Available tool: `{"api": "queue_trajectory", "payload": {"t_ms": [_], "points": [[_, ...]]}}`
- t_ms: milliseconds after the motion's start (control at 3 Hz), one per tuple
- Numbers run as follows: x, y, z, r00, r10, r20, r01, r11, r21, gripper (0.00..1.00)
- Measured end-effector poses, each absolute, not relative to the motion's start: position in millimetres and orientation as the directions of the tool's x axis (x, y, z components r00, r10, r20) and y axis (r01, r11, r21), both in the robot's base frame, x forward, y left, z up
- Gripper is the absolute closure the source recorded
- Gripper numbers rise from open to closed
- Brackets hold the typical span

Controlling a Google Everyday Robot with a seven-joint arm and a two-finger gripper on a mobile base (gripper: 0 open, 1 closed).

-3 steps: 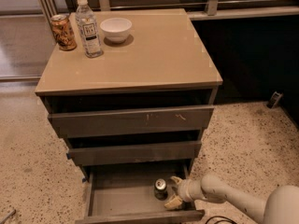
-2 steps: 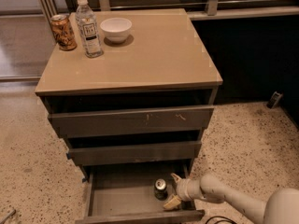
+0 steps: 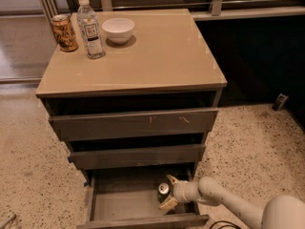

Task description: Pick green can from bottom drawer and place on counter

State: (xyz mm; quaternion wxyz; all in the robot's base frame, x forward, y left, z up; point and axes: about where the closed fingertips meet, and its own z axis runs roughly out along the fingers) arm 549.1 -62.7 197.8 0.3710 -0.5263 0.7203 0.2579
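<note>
The green can [image 3: 163, 190] stands upright in the open bottom drawer [image 3: 119, 205], near its right side, silver top showing. My gripper [image 3: 168, 192] reaches into the drawer from the right at the can's level. It is open, with one finger [image 3: 171, 179] behind the can and the other [image 3: 167, 204] in front of it, so the can sits between the fingertips. I cannot tell whether the fingers touch it. The counter [image 3: 157, 51] is the tan top of the cabinet above.
At the counter's back left stand a brown-orange patterned can [image 3: 64, 32], a clear water bottle [image 3: 90, 28] and a white bowl [image 3: 118, 29]. The two upper drawers [image 3: 133, 123] are slightly open and overhang the bottom drawer. The speckled floor [image 3: 252, 147] lies around the cabinet.
My gripper has edged slightly left, further around the green can. The can and the drawers have not moved.
</note>
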Motion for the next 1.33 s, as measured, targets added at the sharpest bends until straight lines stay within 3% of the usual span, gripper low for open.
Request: {"api": "queue_trajectory", "payload": {"t_ms": [333, 1000, 1333], "points": [[551.5, -48.8, 182.0, -0.153, -0.618, -0.771, -0.958, 0.285, -0.038, 0.35], [553.0, -46.3, 179.8, -0.151, -0.623, -0.767, -0.958, 0.284, -0.042, 0.81], [549.7, -44.5, 185.1, -0.137, -0.617, -0.775, -0.962, 0.269, -0.044, 1.00]]}}
